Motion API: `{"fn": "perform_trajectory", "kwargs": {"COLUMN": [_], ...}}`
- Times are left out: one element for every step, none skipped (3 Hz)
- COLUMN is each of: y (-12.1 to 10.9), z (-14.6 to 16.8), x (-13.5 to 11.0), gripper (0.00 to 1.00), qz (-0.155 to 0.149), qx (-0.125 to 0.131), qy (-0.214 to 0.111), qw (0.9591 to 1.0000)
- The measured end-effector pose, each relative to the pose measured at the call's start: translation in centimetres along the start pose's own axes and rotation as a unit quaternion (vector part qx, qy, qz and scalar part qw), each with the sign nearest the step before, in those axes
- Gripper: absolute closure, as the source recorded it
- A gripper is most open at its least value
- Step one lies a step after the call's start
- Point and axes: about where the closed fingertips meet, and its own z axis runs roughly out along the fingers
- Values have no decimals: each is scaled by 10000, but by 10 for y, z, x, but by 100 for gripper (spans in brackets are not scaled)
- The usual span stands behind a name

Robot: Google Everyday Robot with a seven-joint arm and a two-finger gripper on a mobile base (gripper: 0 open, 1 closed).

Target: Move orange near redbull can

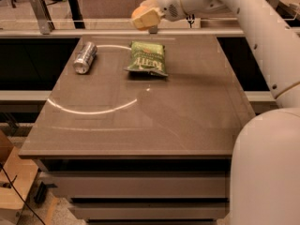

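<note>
In the camera view, the gripper (pixel 146 18) hangs above the far edge of the table (pixel 168 121), just behind the green chip bag (pixel 147 58), on the end of the white arm (pixel 243 13) that reaches in from the right. It is clamped on an orange. No orange lies in plain sight on the tabletop, and the tan-orange lump at the gripper's tip is the fruit. The redbull can (pixel 85 57) lies on its side near the far left corner, beside the bag but apart from it. To do this step well, I judge the gripper should travel left and stay high enough to pass over the bag. It should then descend onto bare surface just beside the can without nudging it, since a can on its side rolls easily
</note>
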Motion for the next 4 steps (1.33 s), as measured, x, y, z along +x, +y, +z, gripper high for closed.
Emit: {"fn": "perform_trajectory", "kwargs": {"y": [27,51,79,102], "z": [49,87,119,143], "x": [2,24,46,50], "gripper": [100,100,100,82], "qz": [129,444,908,1119], "qx": [-111,-207,-436,-699], "qy": [-308,-392,-452,-543], "qw": [9994,9980,9939,9898]}}
